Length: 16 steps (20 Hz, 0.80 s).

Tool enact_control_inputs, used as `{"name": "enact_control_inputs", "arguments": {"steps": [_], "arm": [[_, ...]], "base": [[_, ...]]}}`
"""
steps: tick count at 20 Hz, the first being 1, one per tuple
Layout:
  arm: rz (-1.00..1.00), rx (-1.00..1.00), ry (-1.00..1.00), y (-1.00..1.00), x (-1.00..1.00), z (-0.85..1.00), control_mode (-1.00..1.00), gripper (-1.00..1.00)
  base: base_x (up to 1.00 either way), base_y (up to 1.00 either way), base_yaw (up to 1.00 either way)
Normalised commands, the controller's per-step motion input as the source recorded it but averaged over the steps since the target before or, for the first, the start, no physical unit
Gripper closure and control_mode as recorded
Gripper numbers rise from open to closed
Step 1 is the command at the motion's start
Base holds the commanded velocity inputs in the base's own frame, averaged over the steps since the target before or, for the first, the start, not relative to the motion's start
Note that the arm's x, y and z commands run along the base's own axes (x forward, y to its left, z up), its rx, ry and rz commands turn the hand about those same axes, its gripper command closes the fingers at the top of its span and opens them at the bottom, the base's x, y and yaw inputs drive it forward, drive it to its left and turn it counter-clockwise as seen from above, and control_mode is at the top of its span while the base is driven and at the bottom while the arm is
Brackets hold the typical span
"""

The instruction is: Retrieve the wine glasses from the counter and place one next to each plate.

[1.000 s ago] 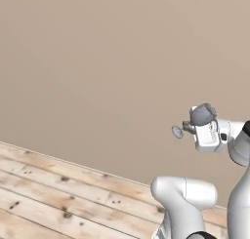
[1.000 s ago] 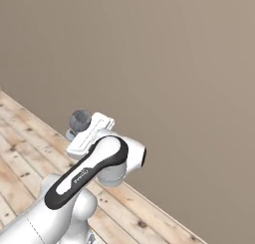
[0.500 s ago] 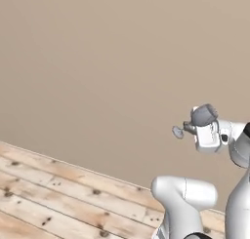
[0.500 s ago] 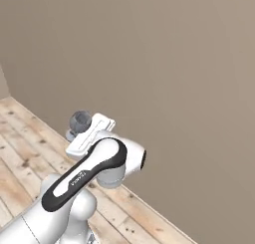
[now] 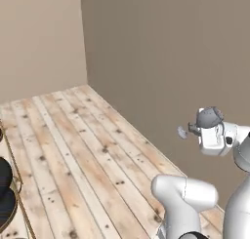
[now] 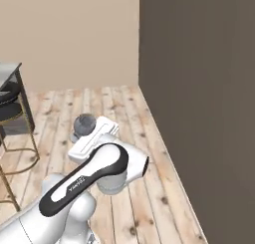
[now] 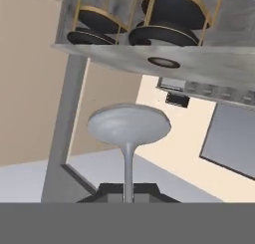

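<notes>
My gripper [image 7: 128,189] is shut on the thin stem of a clear wine glass [image 7: 128,124], whose round flat foot faces away from the hand. In the left base view the gripper [image 5: 192,130] is held high at the right, level with the wall. The glass [image 5: 182,132] sticks out sideways to the left, foot outward. In the right base view the greyish glass [image 6: 84,123] sits at the tip of the white hand. The hand view is rolled over. A dark-rimmed plate [image 7: 163,62] lies there on the grey counter [image 7: 224,68].
Dark-seated stools [image 7: 169,24] with gold legs stand by the counter, and the stools [image 5: 5,189] also show at the left edge. One stool [image 6: 11,106] stands at the far left. A dark wall [image 6: 199,88] runs close on the right, over a wooden floor [image 5: 83,150].
Both base views have swung round as the base turned: a room corner, more floor and the stools have come into sight. The gripper keeps the glass in the same hold.
</notes>
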Motion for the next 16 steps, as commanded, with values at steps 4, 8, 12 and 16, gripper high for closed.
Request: {"name": "enact_control_inputs", "arguments": {"steps": [4, 8, 12, 16], "arm": [[0.00, 0.00, 0.00, 0.00, 0.00, 0.00, 1.00, 1.00], [0.00, 0.00, 0.00, 0.00, 0.00, 0.00, 1.00, 1.00], [0.00, 0.00, 0.00, 0.00, 0.00, 0.00, 1.00, 1.00], [0.00, 0.00, 0.00, 0.00, 0.00, 0.00, 1.00, 1.00]], "base": [[-0.03, 0.00, 1.00], [-0.03, 0.00, 1.00], [0.29, -0.50, 0.69], [0.79, -0.76, 0.48]]}}
